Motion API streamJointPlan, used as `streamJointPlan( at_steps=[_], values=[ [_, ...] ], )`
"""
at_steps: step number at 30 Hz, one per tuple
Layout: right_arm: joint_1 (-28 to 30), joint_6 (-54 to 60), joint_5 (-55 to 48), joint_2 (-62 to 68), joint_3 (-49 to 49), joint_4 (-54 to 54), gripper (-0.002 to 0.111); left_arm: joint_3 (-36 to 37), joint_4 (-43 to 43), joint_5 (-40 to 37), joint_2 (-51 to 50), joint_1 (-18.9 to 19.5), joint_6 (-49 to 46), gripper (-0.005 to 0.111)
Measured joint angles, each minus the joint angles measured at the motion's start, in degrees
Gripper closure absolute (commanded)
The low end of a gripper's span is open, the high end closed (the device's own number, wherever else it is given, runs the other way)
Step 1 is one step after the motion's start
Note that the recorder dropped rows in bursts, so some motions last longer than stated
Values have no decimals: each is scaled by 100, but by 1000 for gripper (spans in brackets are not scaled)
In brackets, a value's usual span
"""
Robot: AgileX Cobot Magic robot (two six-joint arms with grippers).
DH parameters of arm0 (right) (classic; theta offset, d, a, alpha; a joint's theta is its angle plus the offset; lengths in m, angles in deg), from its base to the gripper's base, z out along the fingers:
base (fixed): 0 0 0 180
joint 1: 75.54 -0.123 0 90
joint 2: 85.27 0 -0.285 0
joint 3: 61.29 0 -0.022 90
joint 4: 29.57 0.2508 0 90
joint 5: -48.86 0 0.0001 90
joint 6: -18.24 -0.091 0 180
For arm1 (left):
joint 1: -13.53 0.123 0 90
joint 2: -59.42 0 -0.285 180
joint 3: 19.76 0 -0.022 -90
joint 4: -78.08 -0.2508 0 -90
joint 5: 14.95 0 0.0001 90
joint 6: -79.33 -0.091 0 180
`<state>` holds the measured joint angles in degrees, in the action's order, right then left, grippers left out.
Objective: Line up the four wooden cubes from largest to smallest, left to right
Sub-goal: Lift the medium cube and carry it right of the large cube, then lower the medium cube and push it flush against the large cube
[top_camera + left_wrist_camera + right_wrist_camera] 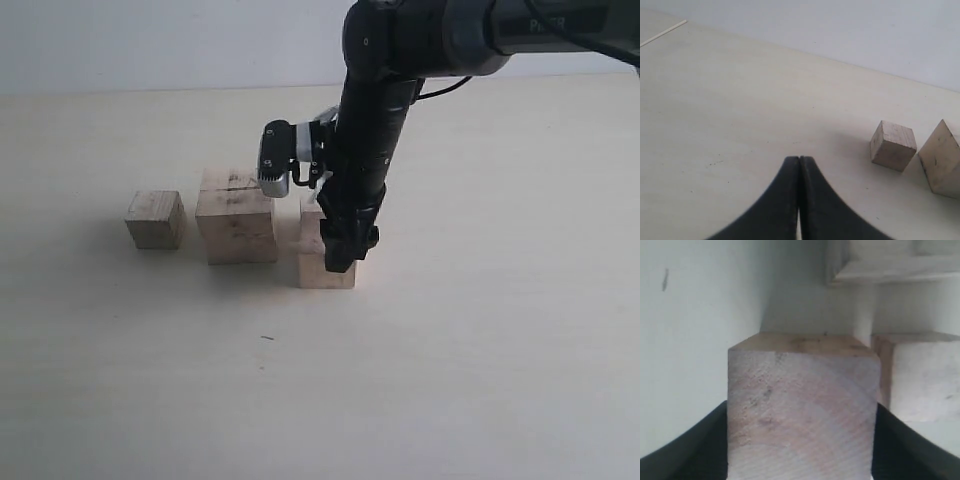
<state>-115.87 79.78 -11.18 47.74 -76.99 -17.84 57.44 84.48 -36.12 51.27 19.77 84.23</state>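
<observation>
Overall: four wooden cubes show in a loose row, three of them on the pale tabletop [480, 380] in the exterior view.
Left of row: the small cube [155, 220] rests flat, a narrow gap away from its neighbour.
Middle of row: the largest cube [237, 222] has a groove and dark marks on its top face. It is near the mid-sized cube [322, 270] but not touching it.
Right of row: the mid-sized cube is held just above the tabletop, directly under the right arm.
Right arm: the right gripper [342, 250] points down over the mid-sized cube. Its black fingers [690, 455] press against two opposite sides, grasping it.
Right wrist view: a neighbouring cube [925, 380] stands just beside the grasped one. Which cube it is cannot be told.
Left arm: the left gripper [799, 160] is well above bare tabletop, fingers clenched together with nothing between them. The small cube and a larger one lie ahead of it, off to one side.
</observation>
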Motion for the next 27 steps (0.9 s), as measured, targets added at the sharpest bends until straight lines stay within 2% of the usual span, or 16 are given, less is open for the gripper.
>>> streamJointPlan(
  at_steps=[6, 14, 21, 27],
  values=[
    [50, 440, 586, 0, 0, -29, 108, 0, 0, 0, 0, 0, 0, 107],
    [424, 642, 1288, 45, 0, 99, 108, 0, 0, -3, 0, 0, 0, 107],
    [535, 1893, 1096, 89, 0, 1032, 108, 0, 0, -3, 0, 0, 0, 107],
    [523, 2181, 1052, 126, 0, 1261, 108, 0, 0, -3, 0, 0, 0, 107]
  ],
)
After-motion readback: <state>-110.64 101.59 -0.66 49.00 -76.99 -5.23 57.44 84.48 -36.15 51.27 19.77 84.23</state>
